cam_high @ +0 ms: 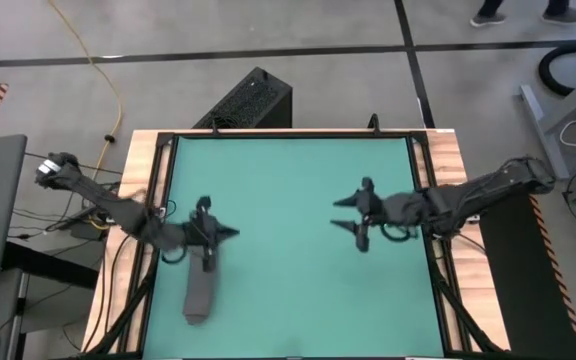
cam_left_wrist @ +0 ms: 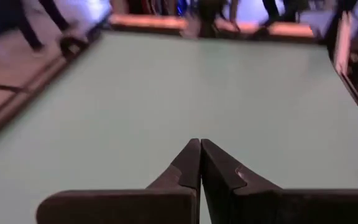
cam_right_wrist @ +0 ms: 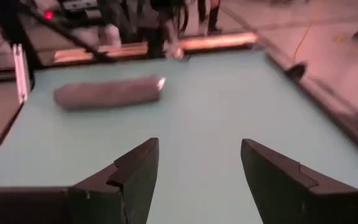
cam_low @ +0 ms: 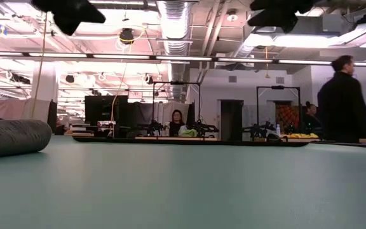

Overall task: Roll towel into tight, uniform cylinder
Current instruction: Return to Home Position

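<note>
The towel point(cam_high: 200, 290) lies rolled into a slim grey cylinder on the left part of the green table point(cam_high: 298, 300). The left gripper point(cam_high: 230, 233) hovers raised above the table, just beside one end of the roll, with its fingers pressed together on nothing. The right gripper point(cam_high: 336, 213) hangs well apart from the roll over the table's right half, fingers spread and empty, facing the roll. A white tag point(cam_right_wrist: 161, 83) shows at one end of the roll.

A teal-topped table point(cam_high: 298, 290) with pale wooden edges stands on a grey floor. Just beyond its far edge sits a black perforated box point(cam_high: 251, 100), and a thin yellow cable point(cam_high: 116, 100) trails nearby. A dark-clothed person point(cam_low: 342, 102) stands in the room behind.
</note>
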Controlling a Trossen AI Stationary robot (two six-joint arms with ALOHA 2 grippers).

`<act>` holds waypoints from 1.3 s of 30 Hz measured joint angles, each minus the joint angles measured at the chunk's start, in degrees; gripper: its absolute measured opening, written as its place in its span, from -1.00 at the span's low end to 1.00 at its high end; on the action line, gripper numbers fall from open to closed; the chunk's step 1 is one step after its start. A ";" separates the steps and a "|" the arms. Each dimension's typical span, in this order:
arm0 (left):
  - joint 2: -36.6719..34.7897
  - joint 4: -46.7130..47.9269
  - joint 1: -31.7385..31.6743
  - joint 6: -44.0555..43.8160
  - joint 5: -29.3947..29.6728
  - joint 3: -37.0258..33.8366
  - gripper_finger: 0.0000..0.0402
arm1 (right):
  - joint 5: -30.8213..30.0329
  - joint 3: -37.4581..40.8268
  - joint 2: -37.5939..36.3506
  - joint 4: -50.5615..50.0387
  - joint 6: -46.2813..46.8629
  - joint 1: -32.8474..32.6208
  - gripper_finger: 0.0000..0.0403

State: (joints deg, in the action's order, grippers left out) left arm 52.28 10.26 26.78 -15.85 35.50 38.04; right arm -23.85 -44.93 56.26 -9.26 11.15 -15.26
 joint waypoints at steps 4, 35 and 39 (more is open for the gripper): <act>-9.32 2.08 -7.92 5.95 -5.63 0.00 -1.00 | 1.66 3.25 -8.00 -1.24 -4.33 4.20 0.17; -51.37 -0.68 -11.58 2.61 -13.74 -30.05 -1.00 | 17.17 44.28 -41.98 13.92 4.00 15.77 -0.93; -51.72 -4.43 -11.58 2.29 -14.11 -33.16 -1.00 | 16.19 44.19 -46.35 11.36 3.63 14.66 -0.91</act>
State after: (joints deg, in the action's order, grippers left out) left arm 0.55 5.83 15.20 -13.56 21.38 4.88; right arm -7.66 -0.73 9.91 2.10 14.79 -0.60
